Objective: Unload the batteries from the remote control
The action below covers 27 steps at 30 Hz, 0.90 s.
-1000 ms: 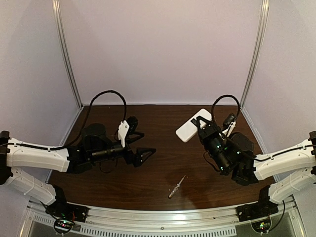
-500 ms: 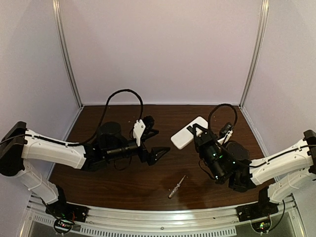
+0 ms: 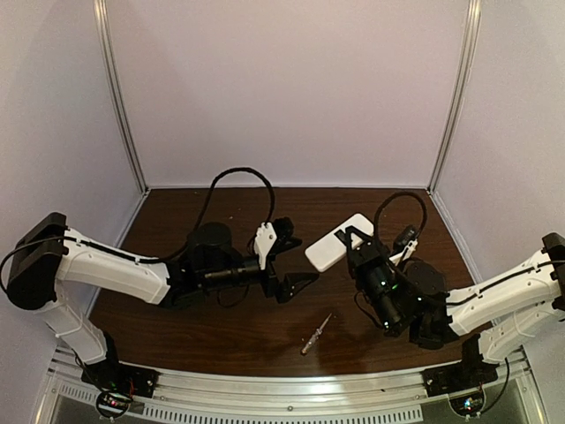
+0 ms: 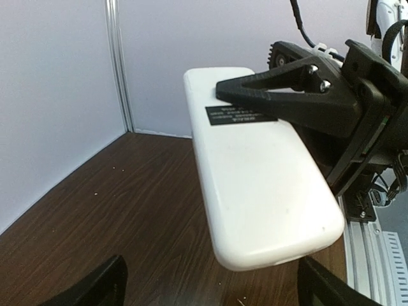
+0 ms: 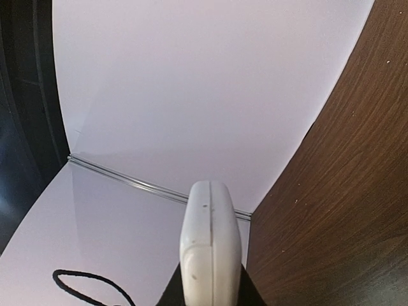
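Note:
The remote control point(image 3: 335, 243) is a white bar held off the table by my right gripper point(image 3: 357, 242), which is shut on its right end. In the left wrist view the remote point(image 4: 255, 172) shows a plain white face with a small black label, and a black right finger point(image 4: 287, 95) lies across its far end. My left gripper point(image 3: 297, 258) is open just left of the remote, its fingertips point(image 4: 95, 290) wide apart below the near end. The right wrist view shows the remote point(image 5: 210, 242) edge-on between that gripper's fingers. No batteries are in view.
A thin silvery screwdriver point(image 3: 315, 334) lies on the brown table point(image 3: 229, 327) near the front, between the arms. Pale walls with metal corner posts point(image 3: 121, 97) enclose the table on three sides. A metal rail point(image 3: 282, 397) runs along the front edge.
My left arm has reached rightwards, bringing its open gripper up to the remote. My right gripper has shifted the remote a little left and towards the front.

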Each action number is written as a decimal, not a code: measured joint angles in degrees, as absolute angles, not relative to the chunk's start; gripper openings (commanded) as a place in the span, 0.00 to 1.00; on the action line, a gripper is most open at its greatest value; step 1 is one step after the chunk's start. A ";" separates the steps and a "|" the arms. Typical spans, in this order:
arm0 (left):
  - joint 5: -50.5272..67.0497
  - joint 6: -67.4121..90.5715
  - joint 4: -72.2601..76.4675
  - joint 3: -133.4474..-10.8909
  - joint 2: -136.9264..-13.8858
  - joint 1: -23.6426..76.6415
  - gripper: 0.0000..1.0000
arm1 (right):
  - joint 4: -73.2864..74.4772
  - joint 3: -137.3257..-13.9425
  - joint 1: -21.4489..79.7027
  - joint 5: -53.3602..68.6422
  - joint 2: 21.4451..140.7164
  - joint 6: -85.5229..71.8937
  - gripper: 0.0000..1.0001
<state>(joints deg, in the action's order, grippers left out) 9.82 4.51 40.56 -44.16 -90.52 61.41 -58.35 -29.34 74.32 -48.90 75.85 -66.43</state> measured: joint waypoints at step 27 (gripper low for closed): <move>16.03 -2.74 52.21 -45.82 -95.94 62.00 0.97 | -75.20 -23.64 74.94 -47.90 80.68 -67.20 0.00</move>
